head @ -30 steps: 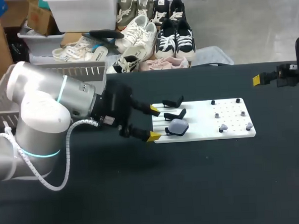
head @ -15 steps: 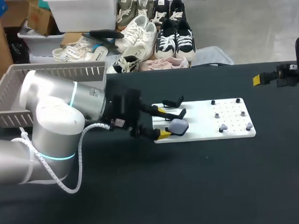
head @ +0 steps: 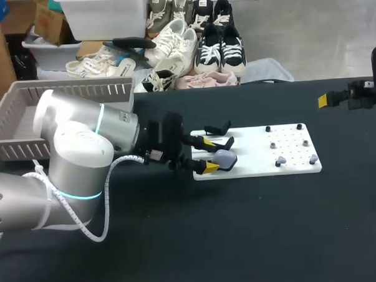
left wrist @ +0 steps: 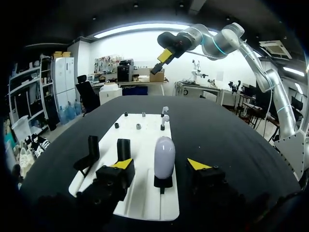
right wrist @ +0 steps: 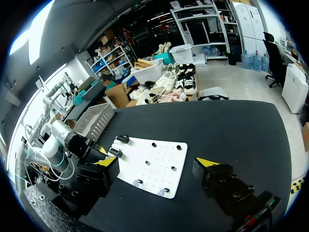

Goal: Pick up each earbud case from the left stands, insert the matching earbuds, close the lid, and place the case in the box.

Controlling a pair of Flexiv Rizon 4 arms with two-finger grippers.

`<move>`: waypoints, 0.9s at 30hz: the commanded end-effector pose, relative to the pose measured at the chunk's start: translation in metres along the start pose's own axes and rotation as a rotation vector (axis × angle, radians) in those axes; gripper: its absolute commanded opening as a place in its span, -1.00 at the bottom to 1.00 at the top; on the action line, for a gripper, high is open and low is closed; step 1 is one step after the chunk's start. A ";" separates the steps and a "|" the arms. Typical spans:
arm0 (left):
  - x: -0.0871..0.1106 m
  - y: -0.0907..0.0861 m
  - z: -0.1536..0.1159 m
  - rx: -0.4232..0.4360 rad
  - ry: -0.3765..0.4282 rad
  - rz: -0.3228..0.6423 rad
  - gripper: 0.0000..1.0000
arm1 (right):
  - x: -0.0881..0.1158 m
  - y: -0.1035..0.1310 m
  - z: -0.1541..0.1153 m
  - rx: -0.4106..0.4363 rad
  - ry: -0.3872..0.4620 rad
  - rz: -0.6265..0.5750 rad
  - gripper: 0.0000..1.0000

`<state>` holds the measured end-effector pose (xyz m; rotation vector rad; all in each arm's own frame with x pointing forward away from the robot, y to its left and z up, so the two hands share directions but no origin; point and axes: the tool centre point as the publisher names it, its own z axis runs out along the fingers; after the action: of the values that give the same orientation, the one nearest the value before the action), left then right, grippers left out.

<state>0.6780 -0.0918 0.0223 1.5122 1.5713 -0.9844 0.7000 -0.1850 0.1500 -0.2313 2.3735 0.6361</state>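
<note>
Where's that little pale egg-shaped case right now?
In the head view the earbud case sits at the white board's left end, between the left gripper's open fingers, next to two empty black stands.

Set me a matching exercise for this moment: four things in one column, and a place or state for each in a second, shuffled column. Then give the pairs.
Column one
1. earbud case
2. left gripper
3. right gripper
4. basket

Column two
A. open, nothing between its jaws
B. at the far left, away from the white board
C. upright on a stand on the white board
D. open, one jaw on each side of the earbud case, not touching it

Pairs: 1-C, 2-D, 3-A, 4-B
</note>
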 end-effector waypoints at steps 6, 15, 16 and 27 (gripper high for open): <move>0.001 0.001 0.009 0.018 -0.007 0.010 0.30 | 0.000 0.000 0.000 0.000 0.000 0.000 1.00; 0.003 0.005 0.010 0.015 -0.002 0.023 0.21 | 0.000 0.000 0.000 0.000 0.000 0.000 1.00; 0.003 0.006 0.010 0.015 0.000 0.025 0.20 | 0.000 0.000 0.000 0.000 0.000 0.000 1.00; 0.002 0.006 0.012 0.026 0.005 0.039 0.17 | 0.000 0.000 0.000 0.000 0.000 0.000 1.00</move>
<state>0.6806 -0.1003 0.0162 1.5523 1.5346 -0.9786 0.7000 -0.1850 0.1500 -0.2313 2.3735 0.6361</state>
